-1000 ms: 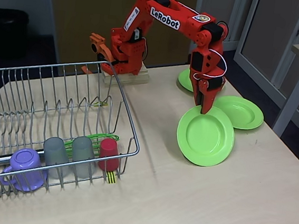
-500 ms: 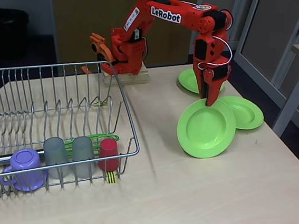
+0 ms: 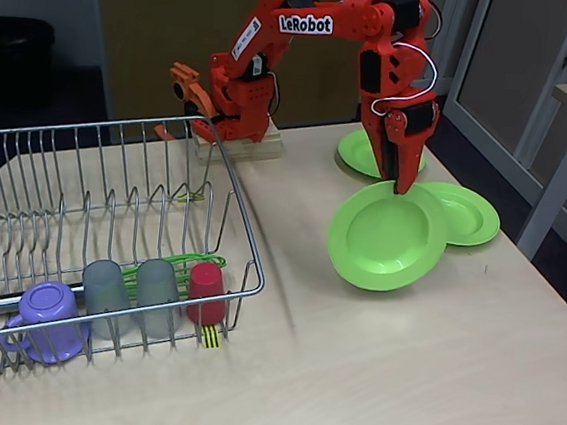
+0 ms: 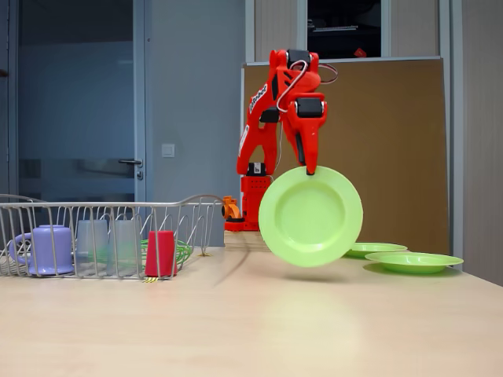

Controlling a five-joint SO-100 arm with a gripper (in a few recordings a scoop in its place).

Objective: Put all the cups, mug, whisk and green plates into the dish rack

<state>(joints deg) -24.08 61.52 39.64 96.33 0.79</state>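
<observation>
Gripper: the gripper (image 3: 404, 184) hangs from the red arm with its fingers clamped on the top rim of one green plate (image 3: 387, 237); in the other fixed view the same pinch shows at the plate's upper edge (image 4: 310, 169).
Held plate: it hangs on edge, nearly upright, face toward the near edge of the tabletop, and is clear of the wood, its shadow showing beneath it (image 4: 310, 216).
Other plates: two more lie flat near the far right corner of the tabletop, one just behind the held plate (image 3: 461, 213), one further back by the arm (image 3: 355, 149).
Dish rack: the dish rack (image 3: 246, 239) sits at the left edge of the tabletop.
Rack contents: the mug (image 3: 44, 320), two grey cups (image 3: 107, 291), the red cup (image 3: 207, 291) and the whisk (image 3: 173, 262) lie along its near side.
Key relation: the rack lies to the left of the gripper in the fixed view, well apart from it; the prong rows behind the cups stand free.
Judgement: the plate likely needs to travel left, lifted over the rack's right wall, with its edge lined up between prongs.
Risk: a rim-only pinch may let the plate swing or slip.
</observation>
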